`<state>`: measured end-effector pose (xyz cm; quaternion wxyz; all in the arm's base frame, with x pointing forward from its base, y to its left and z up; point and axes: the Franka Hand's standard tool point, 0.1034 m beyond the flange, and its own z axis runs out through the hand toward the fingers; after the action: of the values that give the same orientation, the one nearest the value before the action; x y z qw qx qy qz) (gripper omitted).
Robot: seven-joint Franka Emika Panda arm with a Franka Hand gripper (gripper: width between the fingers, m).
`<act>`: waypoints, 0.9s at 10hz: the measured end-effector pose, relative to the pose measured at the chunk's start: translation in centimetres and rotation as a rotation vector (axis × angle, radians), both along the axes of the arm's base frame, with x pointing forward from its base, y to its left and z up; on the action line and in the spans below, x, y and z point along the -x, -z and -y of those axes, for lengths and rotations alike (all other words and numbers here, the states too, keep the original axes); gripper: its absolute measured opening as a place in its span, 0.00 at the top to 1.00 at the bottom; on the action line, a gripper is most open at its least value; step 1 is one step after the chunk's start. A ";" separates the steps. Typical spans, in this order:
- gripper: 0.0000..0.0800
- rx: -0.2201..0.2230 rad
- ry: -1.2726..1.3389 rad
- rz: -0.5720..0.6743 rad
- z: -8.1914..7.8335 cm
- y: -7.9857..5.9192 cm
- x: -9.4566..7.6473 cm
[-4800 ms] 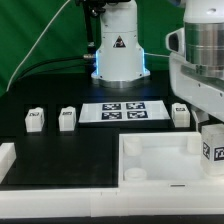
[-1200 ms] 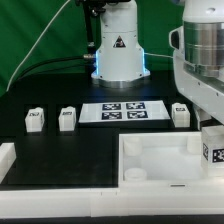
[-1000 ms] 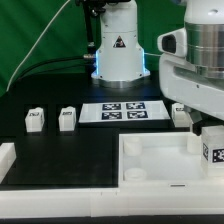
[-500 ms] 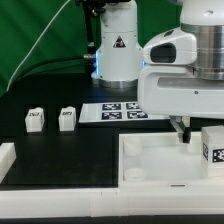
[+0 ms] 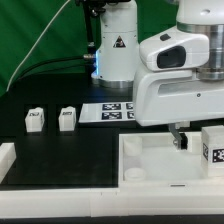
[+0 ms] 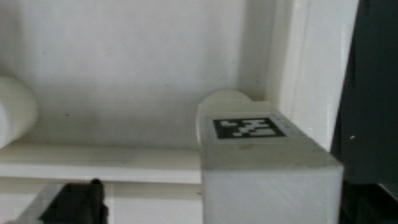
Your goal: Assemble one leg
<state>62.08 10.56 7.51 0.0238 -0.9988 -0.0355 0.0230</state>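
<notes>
White plastic fills most of what we see. In the exterior view the arm's bulky white housing hangs over the far edge of the large white tray (image 5: 150,160), which lies on the black table (image 5: 60,150) at the exterior view's right. Below the housing we make out the dark tool (image 5: 181,137), lowered just above the tray's far wall; its fingers are parted, and a leg shows between them.

One leg (image 5: 214,146) stands at the tray's right-hand edge in the exterior view, its black-and-white tag facing us, between the tool's open fingers. Two more legs rest on the table well to the exterior view's left, one (image 5: 34,120) nearer the edge and another (image 5: 68,118) beside it. The marker board (image 5: 112,111) lies flat behind them, partly covered by the arm.

From the wrist view we see a tagged leg (image 6: 263,150) close up against the tray's white wall (image 6: 125,60), and a dark fingertip (image 6: 75,203) low in the picture.
</notes>
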 end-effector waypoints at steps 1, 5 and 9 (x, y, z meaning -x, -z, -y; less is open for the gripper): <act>0.19 0.000 0.000 0.000 0.0 0.0 0.0; 0.64 0.002 0.047 -0.002 0.0 0.0 0.0; 0.64 0.006 0.323 -0.017 -0.2 0.0 0.0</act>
<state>62.05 10.76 7.49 0.0246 -0.9913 0.1261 0.0275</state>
